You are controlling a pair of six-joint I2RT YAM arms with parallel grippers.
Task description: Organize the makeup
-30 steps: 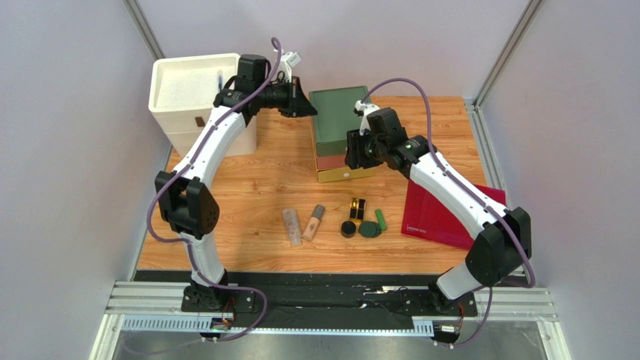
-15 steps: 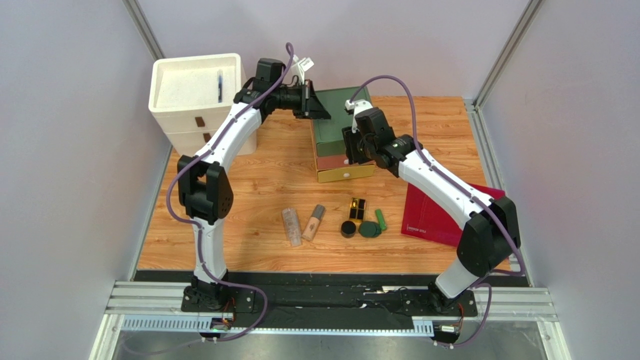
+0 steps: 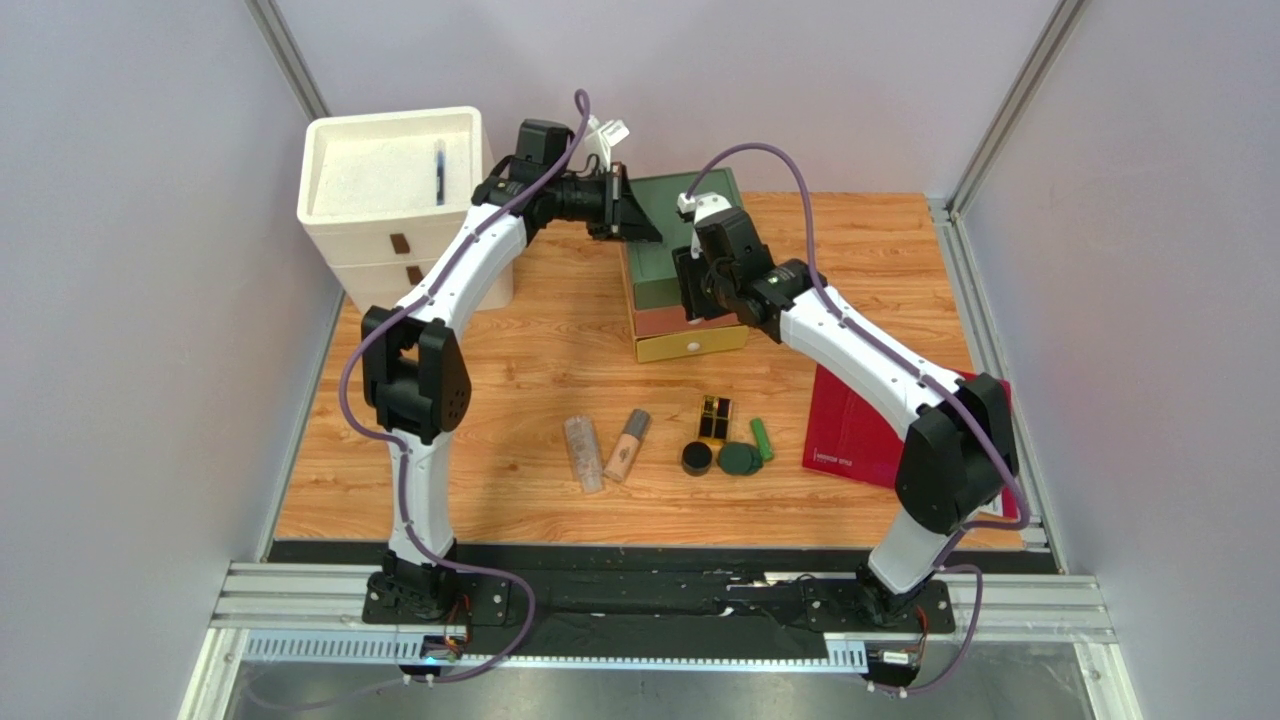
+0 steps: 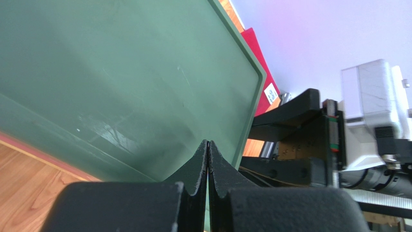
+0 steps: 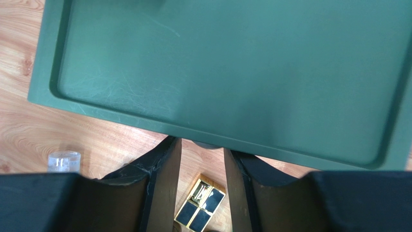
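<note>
Within the last second both arms have been brought in on the small stacked drawer unit with the flat green top [image 3: 658, 273]. The left gripper [image 4: 208, 145] has been carried away from the white foam box [image 3: 376, 173] and is now set over the unit's left edge, about midway along, its fingers pressed fully together with nothing between them. The right gripper [image 5: 202, 150] has been shifted onto the unit's front edge. Its jaws stand partly apart on either side of a small dark nub [image 5: 210, 143] under the green rim, and whether that nub is pinched cannot be told.

None of the makeup has been touched. The clear tube [image 3: 582, 452], beige tube [image 3: 628, 446], black-and-gold rectangular case [image 3: 715, 416], round black jar [image 3: 697, 458], dark green round compact [image 3: 738, 459] and bright green stick [image 3: 763, 438] lie in a row on the wooden table [image 3: 511, 375], in front of the unit. A drawer is probably about to be opened first, so the sorting itself has not begun.
</note>
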